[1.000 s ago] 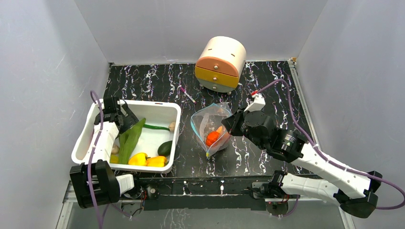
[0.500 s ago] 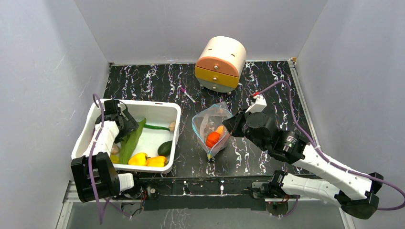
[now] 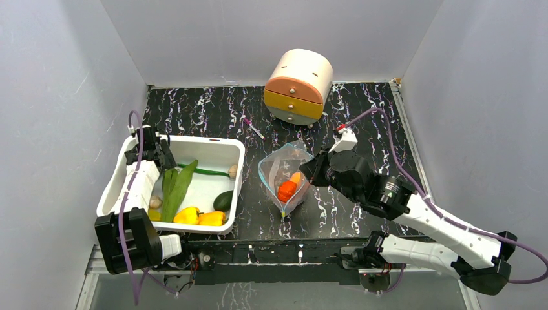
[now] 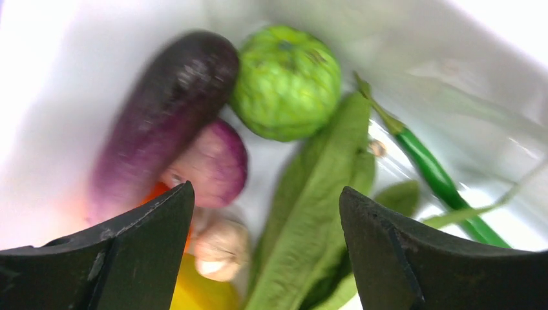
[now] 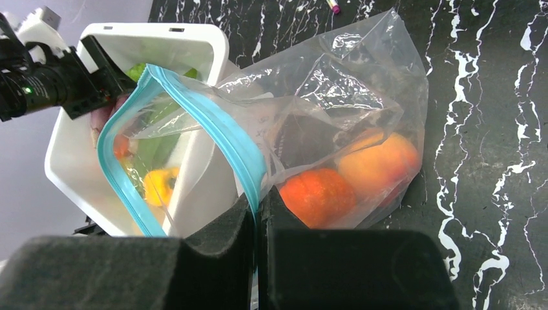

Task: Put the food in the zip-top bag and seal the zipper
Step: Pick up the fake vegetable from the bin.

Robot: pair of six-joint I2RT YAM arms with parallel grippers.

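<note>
The clear zip-top bag (image 3: 282,173) hangs over the black table right of the white tub (image 3: 213,143). An orange fruit (image 5: 316,195) and a peach-coloured fruit (image 5: 378,161) are inside it. My right gripper (image 5: 258,197) is shut on the bag's blue-green zipper strip (image 5: 236,145) and holds the mouth open toward the tub. My left gripper (image 4: 266,190) is open and empty above the tub's far left part. Below it lie a long green leaf (image 4: 323,213), a purple eggplant (image 4: 161,123), a green round fruit (image 4: 286,82), a purple onion (image 4: 213,161) and a green chili (image 4: 439,177). Yellow peppers (image 3: 197,216) sit at the tub's near side.
A round beige and orange drawer box (image 3: 298,86) stands at the back. A pink pen (image 3: 253,128) lies in front of it. Grey walls close in on the left, right and back. A dark green fruit (image 3: 223,200) lies in the tub's near right corner.
My left gripper has moved back toward the tub's far left corner, away from the leaf. The leaf still lies as before in the tub. The right gripper and bag have shifted slightly.
</note>
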